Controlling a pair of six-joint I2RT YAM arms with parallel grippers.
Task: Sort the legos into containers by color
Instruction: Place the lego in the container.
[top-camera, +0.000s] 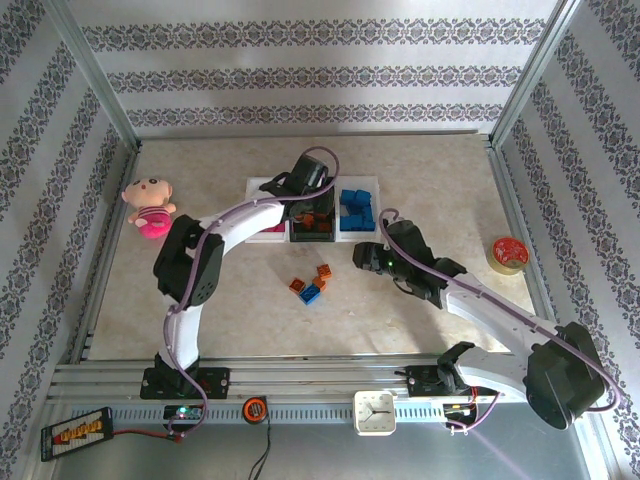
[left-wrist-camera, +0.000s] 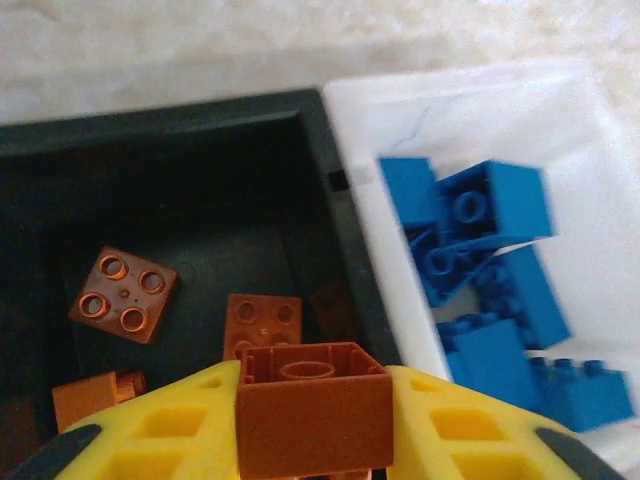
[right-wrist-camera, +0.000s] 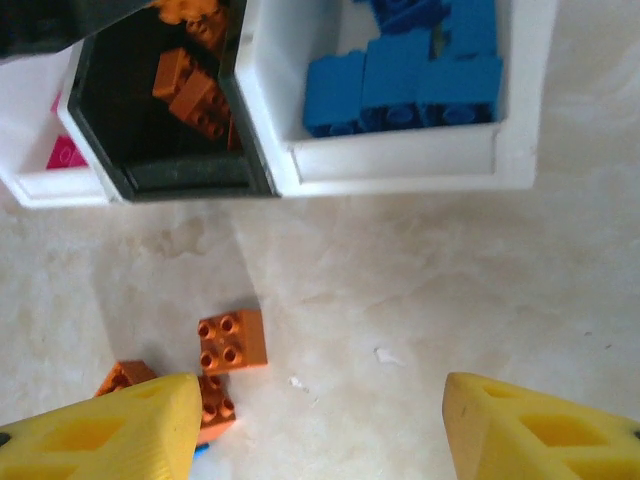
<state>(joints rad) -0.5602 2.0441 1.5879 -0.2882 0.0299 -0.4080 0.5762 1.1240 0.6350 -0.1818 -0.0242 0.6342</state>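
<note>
My left gripper (left-wrist-camera: 313, 425) is shut on an orange-brown lego (left-wrist-camera: 313, 405), held underside up over the black container (left-wrist-camera: 200, 120), where several orange legos (left-wrist-camera: 123, 292) lie. Beside it, the right white container (left-wrist-camera: 480, 100) holds blue legos (left-wrist-camera: 490, 260). In the top view my left gripper (top-camera: 308, 195) hangs over the black container (top-camera: 312, 238). My right gripper (right-wrist-camera: 320, 430) is open above the table, with loose orange legos (right-wrist-camera: 232, 340) by its left finger. A pink lego (right-wrist-camera: 65, 153) lies in the left white container (right-wrist-camera: 50, 185).
A few loose orange and blue legos (top-camera: 310, 285) lie in front of the containers. A pink plush doll (top-camera: 150, 208) sits at the left wall. A round red tin (top-camera: 508, 253) stands at the right. A white clock (top-camera: 375, 412) rests on the near rail.
</note>
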